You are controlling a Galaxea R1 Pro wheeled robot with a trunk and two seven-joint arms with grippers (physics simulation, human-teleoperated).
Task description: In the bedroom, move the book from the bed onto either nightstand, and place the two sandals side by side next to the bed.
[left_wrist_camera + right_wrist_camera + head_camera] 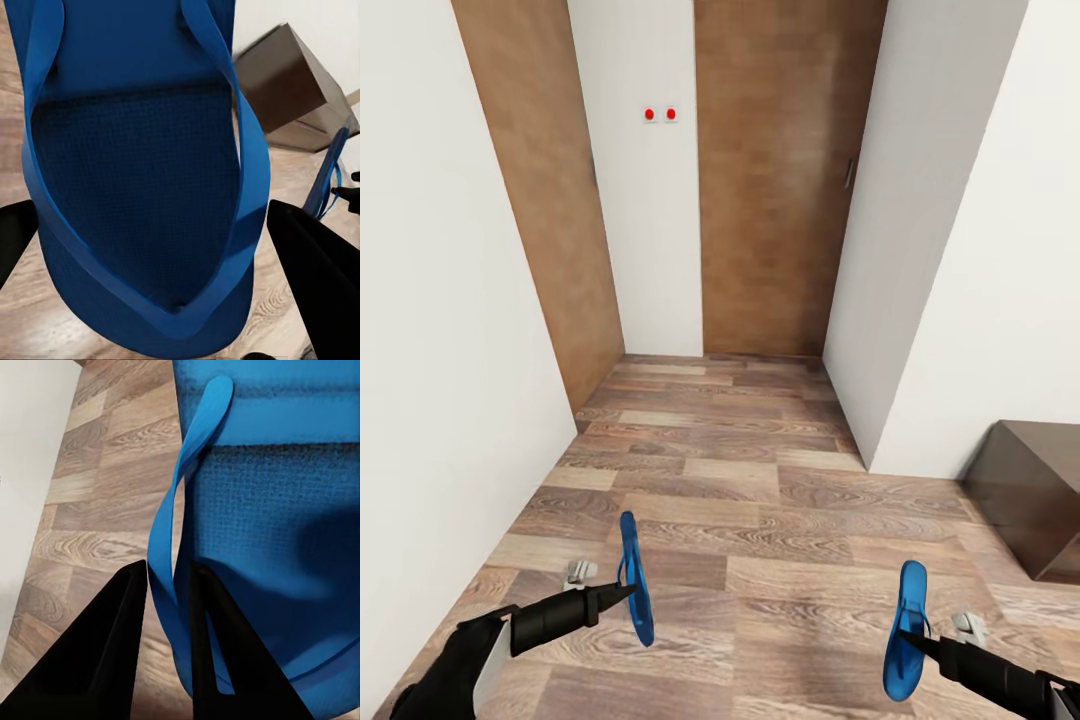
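Head view: wood-plank floor (760, 480), white walls, two brown doors (775, 170) ahead, dark cabinet (1030, 495) at right. Left gripper (622, 592) closed on a blue sandal (635, 575) held on edge above the floor; right gripper (913, 640) closed on the second sandal (905, 645), likewise on edge, well apart from the first.

Left wrist view: sandal (135, 187) sole and straps close up, black fingers (315, 277) either side; other sandal (328, 176) and cabinet (292, 79) beyond.

Right wrist view: fingers (97, 660) pinching the sandal strap (176, 540)
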